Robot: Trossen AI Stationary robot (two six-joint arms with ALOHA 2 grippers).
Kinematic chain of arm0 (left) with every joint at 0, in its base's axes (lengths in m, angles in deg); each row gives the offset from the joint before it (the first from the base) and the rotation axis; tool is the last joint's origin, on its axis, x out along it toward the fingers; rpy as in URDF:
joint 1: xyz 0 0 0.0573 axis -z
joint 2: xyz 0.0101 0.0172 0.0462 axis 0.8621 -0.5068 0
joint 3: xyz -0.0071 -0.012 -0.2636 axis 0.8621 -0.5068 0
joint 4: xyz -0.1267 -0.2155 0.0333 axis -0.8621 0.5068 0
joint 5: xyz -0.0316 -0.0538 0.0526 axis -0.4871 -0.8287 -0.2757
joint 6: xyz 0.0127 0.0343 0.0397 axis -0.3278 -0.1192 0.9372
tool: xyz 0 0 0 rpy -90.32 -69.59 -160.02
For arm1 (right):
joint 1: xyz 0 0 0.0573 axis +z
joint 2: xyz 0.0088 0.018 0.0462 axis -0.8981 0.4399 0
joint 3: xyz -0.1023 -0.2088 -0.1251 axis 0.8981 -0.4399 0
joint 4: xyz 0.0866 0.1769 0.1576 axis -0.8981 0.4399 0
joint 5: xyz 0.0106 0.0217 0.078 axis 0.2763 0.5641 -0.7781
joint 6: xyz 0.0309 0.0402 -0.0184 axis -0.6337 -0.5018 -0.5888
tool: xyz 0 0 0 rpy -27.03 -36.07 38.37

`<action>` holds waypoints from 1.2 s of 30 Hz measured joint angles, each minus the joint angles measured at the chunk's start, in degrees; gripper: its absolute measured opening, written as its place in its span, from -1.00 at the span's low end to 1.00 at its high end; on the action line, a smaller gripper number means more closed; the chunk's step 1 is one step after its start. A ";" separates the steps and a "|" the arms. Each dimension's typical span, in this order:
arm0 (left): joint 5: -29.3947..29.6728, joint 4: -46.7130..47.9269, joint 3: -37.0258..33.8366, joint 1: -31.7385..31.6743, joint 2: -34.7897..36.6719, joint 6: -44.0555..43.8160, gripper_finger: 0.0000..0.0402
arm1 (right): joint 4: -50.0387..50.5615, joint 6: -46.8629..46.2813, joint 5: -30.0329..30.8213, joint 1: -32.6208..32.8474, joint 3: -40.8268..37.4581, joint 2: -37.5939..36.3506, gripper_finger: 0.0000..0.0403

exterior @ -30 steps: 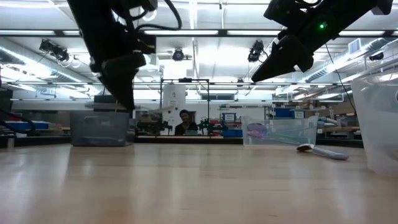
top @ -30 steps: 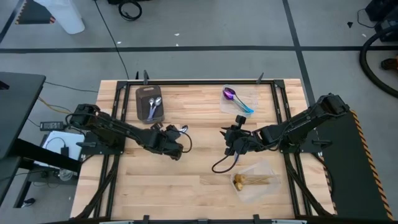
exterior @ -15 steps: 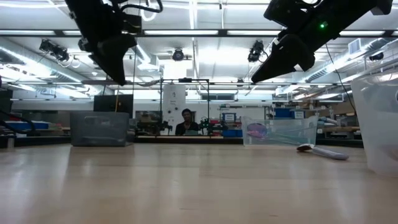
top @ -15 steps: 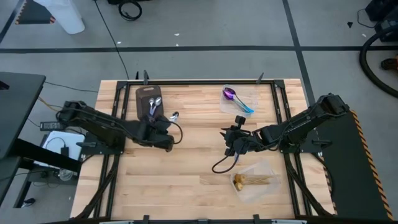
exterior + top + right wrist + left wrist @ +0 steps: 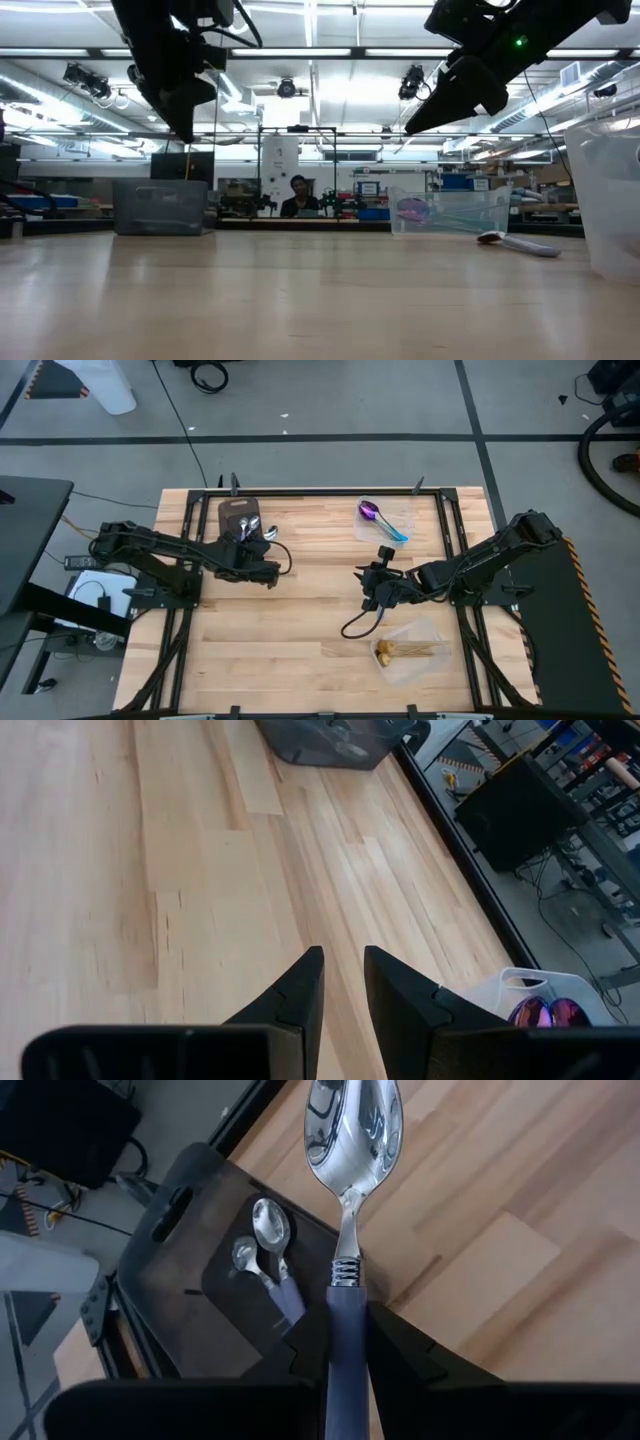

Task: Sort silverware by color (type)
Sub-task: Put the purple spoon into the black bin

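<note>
Over the tray's edge, left pincer grips a silver spoon.

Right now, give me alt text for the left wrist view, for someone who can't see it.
The left gripper holds a shiny silver spoon by its grey-blue handle, bowl pointing away, above the edge of a dark grey tray. Two matching spoons already lie in the tray, which sits on the light wooden table.

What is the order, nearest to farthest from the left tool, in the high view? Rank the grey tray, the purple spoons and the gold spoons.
Measured from the left tool, which is shut on a silver spoon:
1. Grey tray, right beside it at the table's far left.
2. Purple spoons, far right.
3. Gold spoons, near right.
</note>
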State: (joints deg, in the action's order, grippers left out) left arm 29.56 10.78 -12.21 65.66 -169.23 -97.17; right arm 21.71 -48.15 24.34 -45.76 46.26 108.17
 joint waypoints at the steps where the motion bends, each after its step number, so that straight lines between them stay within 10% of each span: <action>1: 0.00 0.02 0.00 0.00 0.00 0.06 -0.72 | 0.09 0.00 0.00 0.00 0.00 0.00 -0.57; 36: 2.28 4.41 0.00 0.04 -0.09 -0.66 -0.72 | 0.13 -0.01 0.02 0.01 0.00 0.00 -0.57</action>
State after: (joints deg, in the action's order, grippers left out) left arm 31.84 15.20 -12.21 65.70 -169.32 -97.83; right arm 21.84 -48.15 24.37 -45.75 46.26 108.17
